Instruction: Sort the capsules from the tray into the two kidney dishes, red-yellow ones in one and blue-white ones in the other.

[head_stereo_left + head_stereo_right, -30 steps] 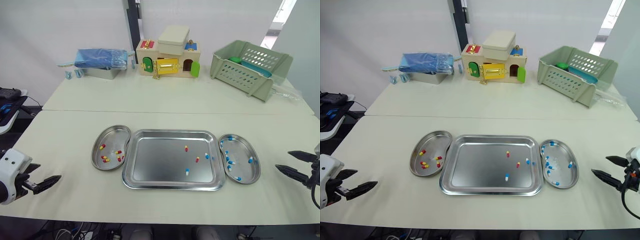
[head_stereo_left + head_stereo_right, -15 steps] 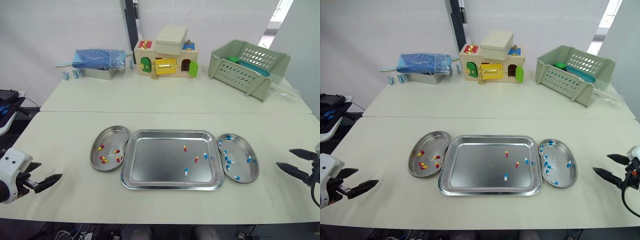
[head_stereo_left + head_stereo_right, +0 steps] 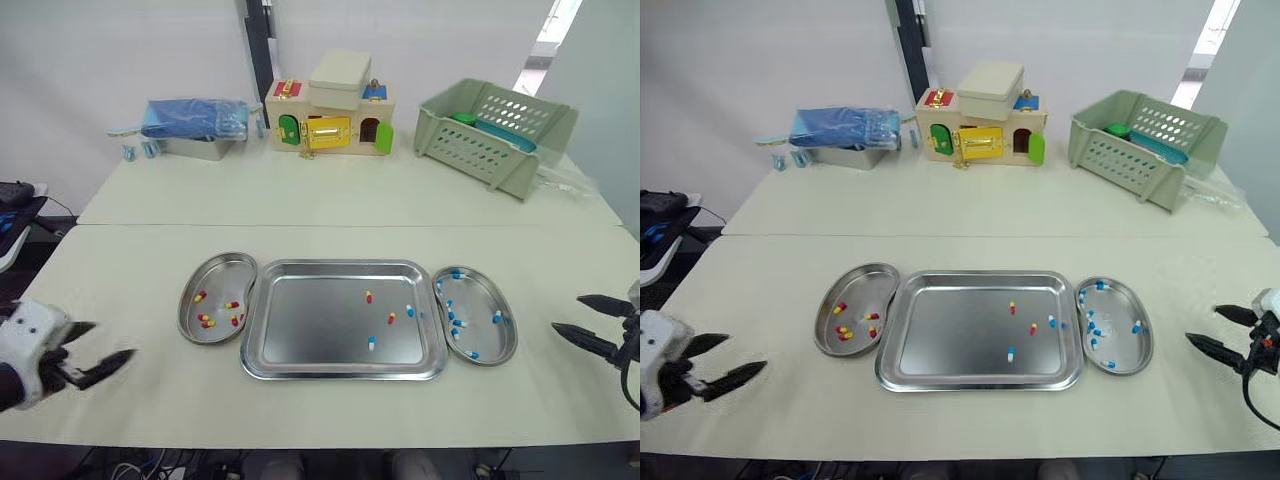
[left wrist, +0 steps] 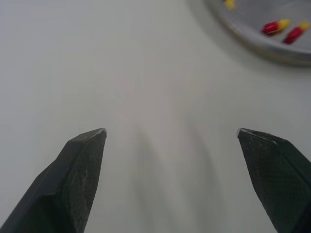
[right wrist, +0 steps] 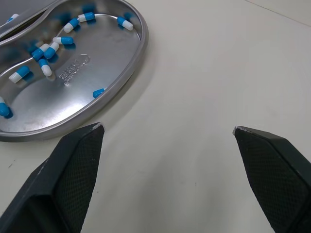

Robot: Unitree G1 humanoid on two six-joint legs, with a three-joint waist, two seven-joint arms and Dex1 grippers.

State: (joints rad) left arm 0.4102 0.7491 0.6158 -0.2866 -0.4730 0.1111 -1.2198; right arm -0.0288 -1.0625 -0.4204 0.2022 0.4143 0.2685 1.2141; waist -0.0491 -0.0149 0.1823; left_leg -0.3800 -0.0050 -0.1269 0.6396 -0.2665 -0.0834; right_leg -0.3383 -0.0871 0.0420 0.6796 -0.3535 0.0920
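A steel tray lies mid-table holding two red-yellow capsules and two blue-white capsules. Against its left side sits a kidney dish with several red-yellow capsules. The right kidney dish holds several blue-white capsules. My left gripper hovers open and empty near the table's front left, short of the left dish. Open and empty too, my right gripper sits just right of the right dish.
Along the back of the table stand a blue bag on a metal box, a wooden toy house and a green plastic basket. A seam crosses the table behind the tray.
My left gripper has shifted slightly towards the left dish and shows motion blur. The right gripper holds its place. The camera view has drifted a little.
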